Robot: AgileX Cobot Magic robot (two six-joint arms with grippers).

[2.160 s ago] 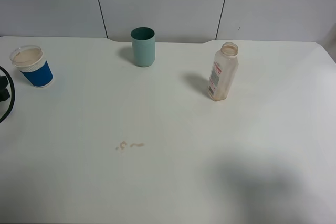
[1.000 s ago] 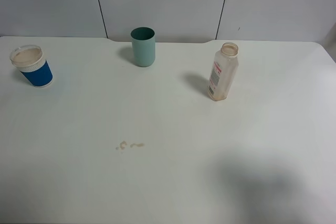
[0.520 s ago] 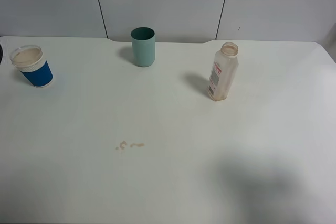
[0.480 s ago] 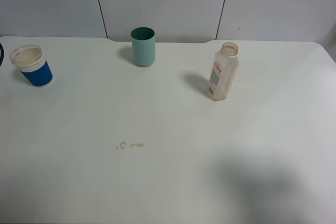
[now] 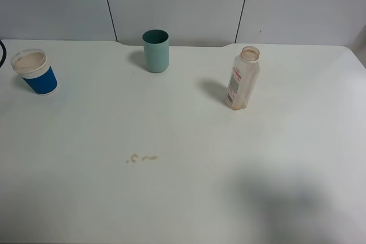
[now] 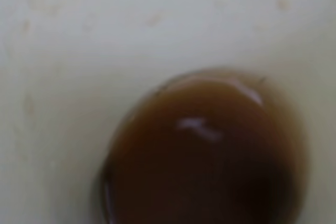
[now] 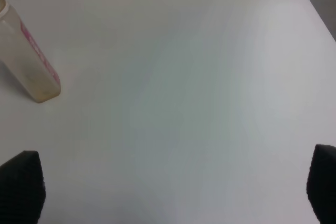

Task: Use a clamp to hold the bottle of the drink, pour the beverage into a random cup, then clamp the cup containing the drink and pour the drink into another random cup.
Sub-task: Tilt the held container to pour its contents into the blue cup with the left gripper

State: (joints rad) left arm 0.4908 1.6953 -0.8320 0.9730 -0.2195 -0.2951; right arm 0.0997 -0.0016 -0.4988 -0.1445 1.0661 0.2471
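The bottle of the drink (image 5: 242, 78) stands upright and uncapped at the right rear of the table, nearly empty; the right wrist view also shows the bottle (image 7: 30, 56). The short blue cup (image 5: 35, 72) with a white rim stands at the far left. Of the arms, only a bit of the left one's black cable appears in the high view. The left wrist view is filled by the pale yellow-green inside of the cup (image 6: 79, 77), with brown beverage (image 6: 205, 150) pooled in it; my left fingers do not show. My right gripper (image 7: 170, 187) is open over bare table, well away from the bottle.
A darker teal tumbler (image 5: 155, 51) stands at the back centre. Small brown drips (image 5: 141, 158) mark the white table (image 5: 189, 118) in the middle. A soft shadow (image 5: 280, 204) lies at the front right. Grey wall panels stand behind the table.
The black part of the left arm at the left edge has mostly drawn out of the high view. The bottle and cups on the table have not moved.
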